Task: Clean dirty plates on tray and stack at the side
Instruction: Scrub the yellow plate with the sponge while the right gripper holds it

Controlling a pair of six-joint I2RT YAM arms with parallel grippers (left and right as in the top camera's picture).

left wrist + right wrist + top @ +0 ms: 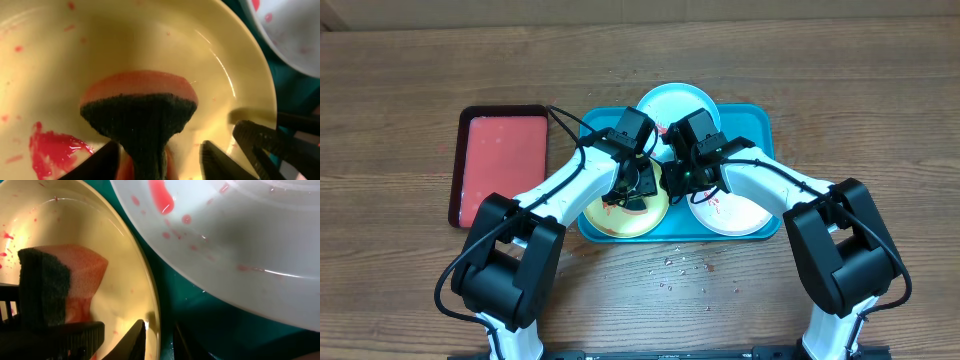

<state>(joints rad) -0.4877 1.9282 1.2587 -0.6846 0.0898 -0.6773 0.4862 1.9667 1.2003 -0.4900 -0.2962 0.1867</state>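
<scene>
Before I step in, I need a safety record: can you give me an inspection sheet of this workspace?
Surface: wooden table, red specks near its front.
Job's things: teal tray holds light blue plate, yellow plate, white plate; red smears on yellow and white.
Clutter: red tray left of it.
Hands: left hand closed on a sponge over the yellow plate; right hand astride that plate's rim, grip unclear.
Cables: black cable loops off left arm.
Surroundings: nothing seen.

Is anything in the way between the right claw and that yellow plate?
Nothing visible. The right gripper straddles the rim of the yellow plate, one finger inside, one outside over the tray. The sponge sits farther in, and the white plate lies beside, clear of the fingers.
</scene>
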